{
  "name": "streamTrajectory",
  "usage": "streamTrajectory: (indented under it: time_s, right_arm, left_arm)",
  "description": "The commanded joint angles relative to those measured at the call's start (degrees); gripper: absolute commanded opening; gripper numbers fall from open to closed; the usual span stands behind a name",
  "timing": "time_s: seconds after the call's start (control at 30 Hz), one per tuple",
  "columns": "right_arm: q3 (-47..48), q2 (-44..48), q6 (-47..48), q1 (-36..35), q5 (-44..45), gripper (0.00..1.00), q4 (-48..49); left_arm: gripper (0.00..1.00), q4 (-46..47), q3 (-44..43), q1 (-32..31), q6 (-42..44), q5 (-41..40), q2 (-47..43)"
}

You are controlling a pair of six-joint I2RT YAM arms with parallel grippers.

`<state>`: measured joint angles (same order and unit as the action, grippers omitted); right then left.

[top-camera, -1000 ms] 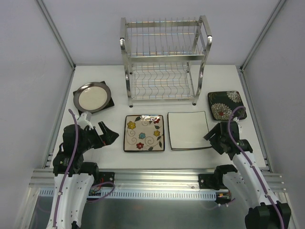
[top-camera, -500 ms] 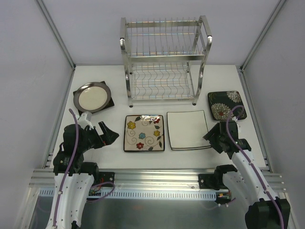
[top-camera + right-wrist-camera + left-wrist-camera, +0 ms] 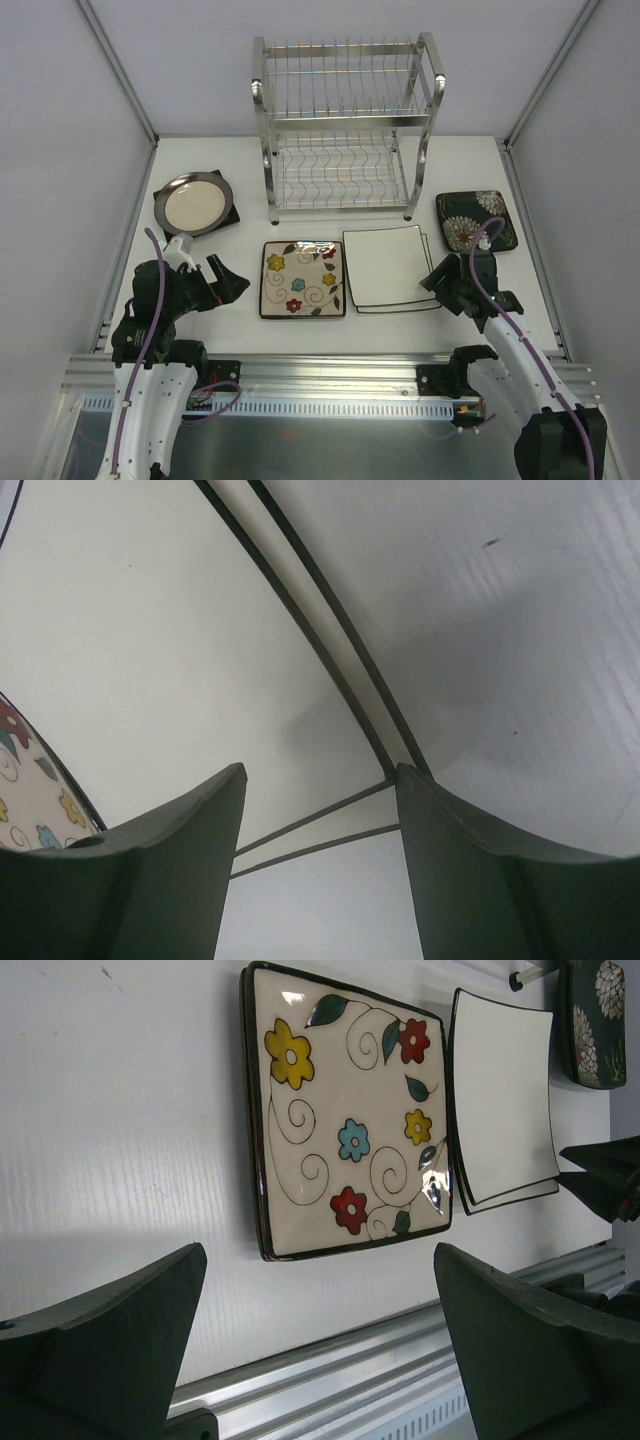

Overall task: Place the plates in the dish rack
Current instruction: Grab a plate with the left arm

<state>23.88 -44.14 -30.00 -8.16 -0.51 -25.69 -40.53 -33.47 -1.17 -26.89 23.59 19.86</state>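
Since a second ago the white plates (image 3: pixel 385 266) have skewed left and the right gripper (image 3: pixel 438 277) has closed in. They lie flat just in front of the dish rack (image 3: pixel 345 130). Jaws part-open astride the corner farthest from the rack, nothing held. Bite only the top rim, then lift.

On my right wrist feed, the right gripper (image 3: pixel 318 780) has its jaws apart, and both dark fingers (image 3: pixel 150 880) rise from the bottom of the picture. Between them sits the near corner of the white plates (image 3: pixel 150 630). I count two thin dark rims running side by side, slightly offset, so it's a stack of two. The corner comes right up to the tip of the right-hand finger; I can't tell whether it touches. A sliver of the flowered plate (image 3: pixel 25 770) peeks in at far left. Bare white table (image 3: pixel 520 630) fills the right.
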Motion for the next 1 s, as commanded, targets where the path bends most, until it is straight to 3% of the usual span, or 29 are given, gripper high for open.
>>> streamTrajectory:
  time_s: [0.0,0.23,0.37,0.5,0.67,0.73,0.77,0.97]
  right_arm:
    - [-0.3,-1.2,1.3,0.1,-5.2,0.64,7.4]
    - [-0.1,-0.8,3.3,0.1,-6.3,0.63,6.2]
    - [-0.1,-1.1,3.6,0.1,-6.4,0.63,5.8]
    - [0.1,-0.4,4.3,0.1,-6.2,0.63,4.7]
    - [2.0,1.3,5.9,0.1,-5.5,0.64,0.6]
    - [2.9,2.0,6.3,0.2,-4.7,0.65,-1.5]
    - [3.4,2.1,6.3,0.1,-4.3,0.66,-2.3]
    - [6.4,4.2,6.6,0.1,-2.9,0.71,-6.9]
  left_arm:
    - [0.99,2.2,0.4,-0.3,0.4,1.1,0.7]
    - [0.99,4.1,0.3,-0.4,-1.5,2.4,2.6]
    - [0.99,8.8,3.2,-1.4,-10.6,5.9,4.4]
    - [0.99,13.9,4.4,-5.9,-16.6,3.1,7.6]
    - [0.99,19.4,1.3,-20.2,-23.2,-5.7,16.7]
    - [0.99,21.4,-0.6,-26.1,-25.7,-14.5,20.6]
    - [0.99,21.7,-1.7,-32.4,-26.9,-17.3,25.1]
    - [0.99,23.0,-12.1,-47.8,-34.2,-33.1,44.4]
